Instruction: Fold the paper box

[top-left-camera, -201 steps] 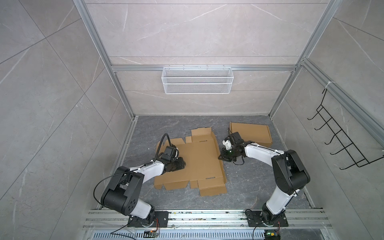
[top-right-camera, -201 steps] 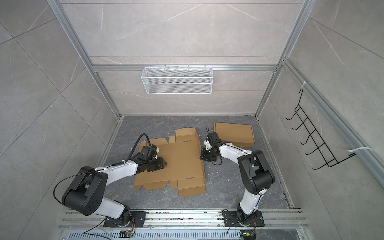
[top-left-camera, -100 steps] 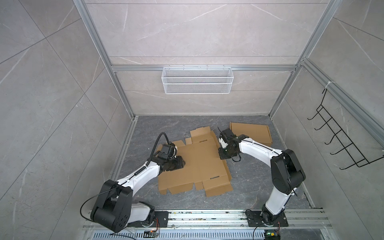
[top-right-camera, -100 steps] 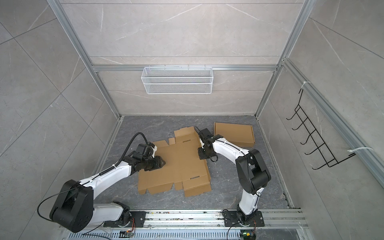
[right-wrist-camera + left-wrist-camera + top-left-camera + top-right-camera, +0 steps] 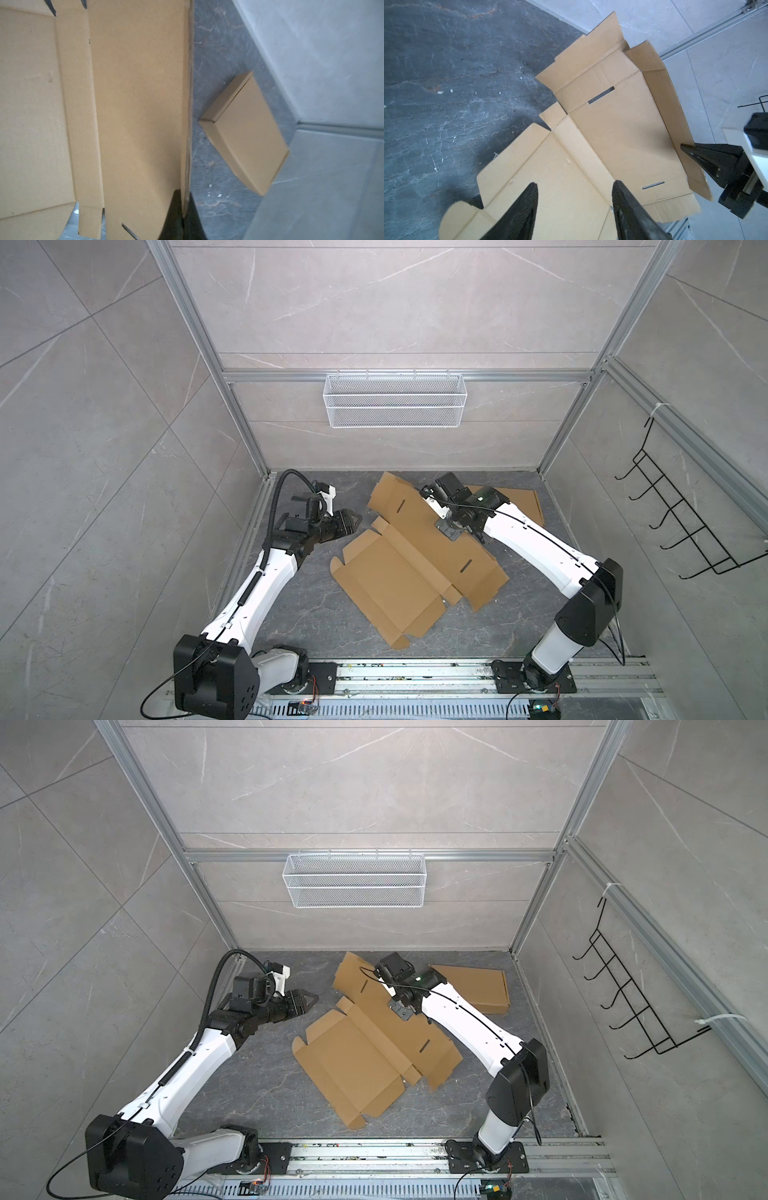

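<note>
The paper box [image 5: 399, 572] [image 5: 353, 1060] is a flat brown cardboard blank lying askew in the middle of the dark floor. Its far right panel [image 5: 660, 104] is lifted off the floor. My right gripper [image 5: 444, 519] [image 5: 399, 1006] [image 5: 184, 199] is shut on the edge of that raised panel. In the left wrist view its black fingers [image 5: 699, 153] meet the panel's rim. My left gripper [image 5: 355, 517] [image 5: 311, 999] [image 5: 575, 185] hangs open just left of the blank's far left corner, with nothing between its fingers.
A folded, closed cardboard box [image 5: 515, 504] [image 5: 478, 986] [image 5: 247, 133] lies flat at the back right, behind my right arm. A white wire basket [image 5: 395, 400] hangs on the back wall and a black hook rack [image 5: 673, 514] on the right wall.
My left gripper has opened, let go of the blank's left edge and risen. The right gripper has raised the right panel, and the blank has turned and slid.
</note>
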You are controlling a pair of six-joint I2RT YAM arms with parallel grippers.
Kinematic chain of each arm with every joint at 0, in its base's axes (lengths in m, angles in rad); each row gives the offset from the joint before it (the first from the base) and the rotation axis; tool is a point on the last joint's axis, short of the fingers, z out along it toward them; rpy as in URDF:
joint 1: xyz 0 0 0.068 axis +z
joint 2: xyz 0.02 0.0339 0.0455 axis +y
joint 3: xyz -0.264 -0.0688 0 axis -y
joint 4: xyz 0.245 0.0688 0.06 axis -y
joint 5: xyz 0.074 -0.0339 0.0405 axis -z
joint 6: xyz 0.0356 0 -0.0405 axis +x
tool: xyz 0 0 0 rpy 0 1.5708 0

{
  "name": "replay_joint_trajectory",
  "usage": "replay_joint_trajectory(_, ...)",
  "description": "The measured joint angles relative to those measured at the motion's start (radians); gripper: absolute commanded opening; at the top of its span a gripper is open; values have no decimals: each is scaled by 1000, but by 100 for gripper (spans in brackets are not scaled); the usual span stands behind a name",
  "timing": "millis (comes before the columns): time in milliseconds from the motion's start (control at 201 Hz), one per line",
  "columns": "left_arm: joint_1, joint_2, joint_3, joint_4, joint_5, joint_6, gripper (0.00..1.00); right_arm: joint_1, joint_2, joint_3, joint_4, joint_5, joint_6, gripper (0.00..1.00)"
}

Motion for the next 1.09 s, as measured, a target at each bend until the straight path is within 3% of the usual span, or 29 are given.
replay_joint_trajectory(189,5,-43,21,-31,-3,14,64,82,0,27,-3,92,-241,0)
replay_joint_trajectory(338,16,-72,48,-49,1,11,67,144,2,46,7,130,-341,0)
replay_joint_trajectory(607,16,-56,91,-54,37,3,77,216,1,-97,130,210,-381,0)
replay_joint_trajectory(1095,-127,258,286,-100,43,147,77,229,-30,-242,286,248,-382,0)
